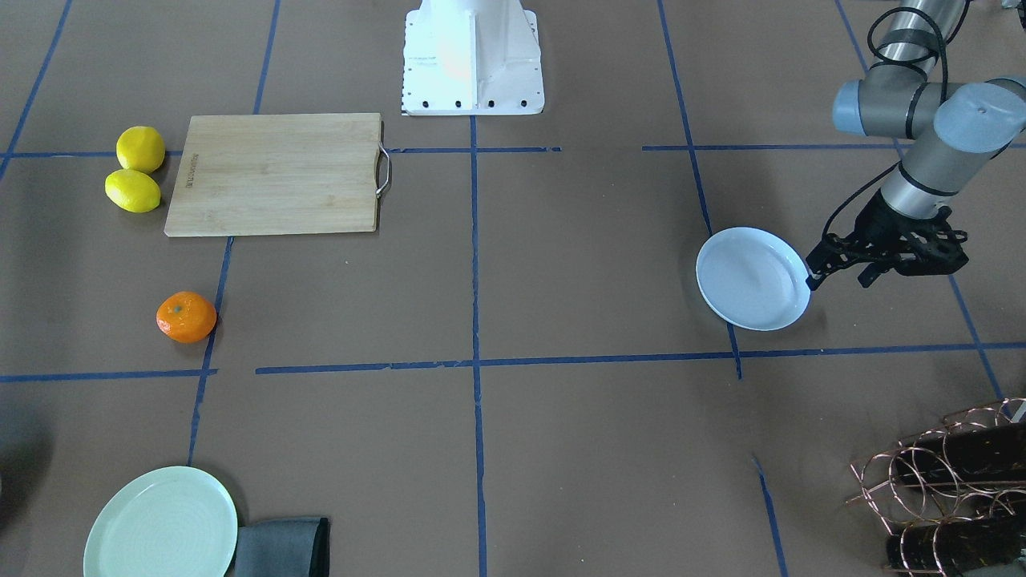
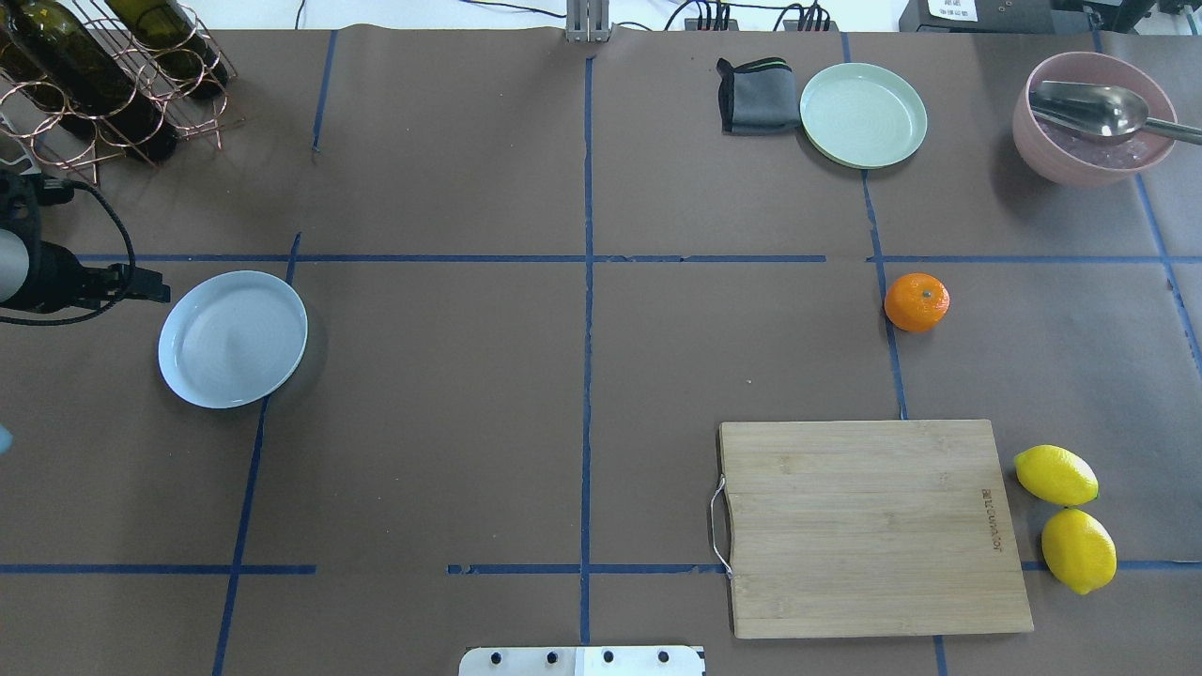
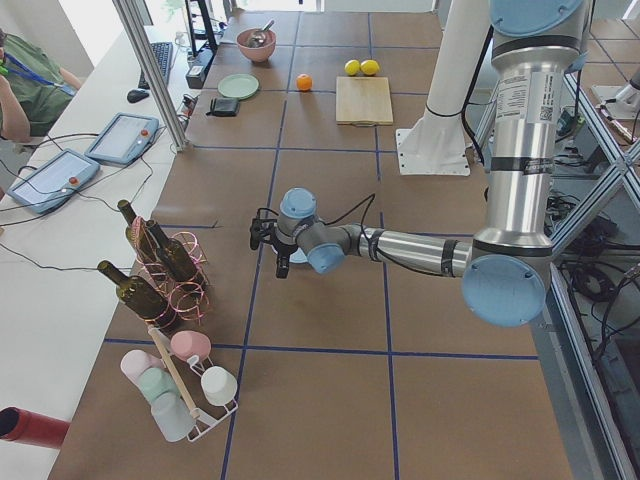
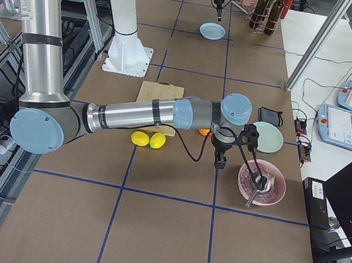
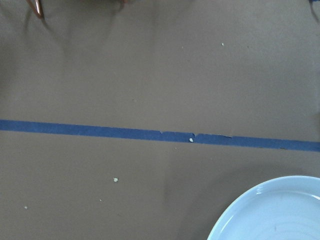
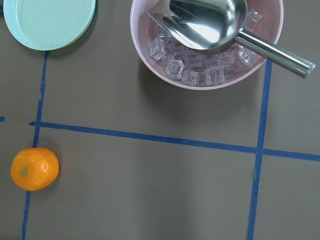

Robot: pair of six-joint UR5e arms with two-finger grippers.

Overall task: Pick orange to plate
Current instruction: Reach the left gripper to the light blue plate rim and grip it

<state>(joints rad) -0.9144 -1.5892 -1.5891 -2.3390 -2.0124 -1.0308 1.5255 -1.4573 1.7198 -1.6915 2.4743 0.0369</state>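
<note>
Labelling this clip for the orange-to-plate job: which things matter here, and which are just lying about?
Job: orange, bluish-white plate.
Lying about: two lemons, cutting board, pale green plate, grey cloth, pink bowl of ice with scoop, bottle rack.

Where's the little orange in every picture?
Front-facing: orange at lower left.
Overhead: orange right of centre.
Exterior left: orange at top, far end.
Exterior right: orange in the middle, mostly hidden.
Left wrist: not there.
Right wrist: orange at lower left.
Landmark: the pale green plate, seen in all but the left wrist view.
</note>
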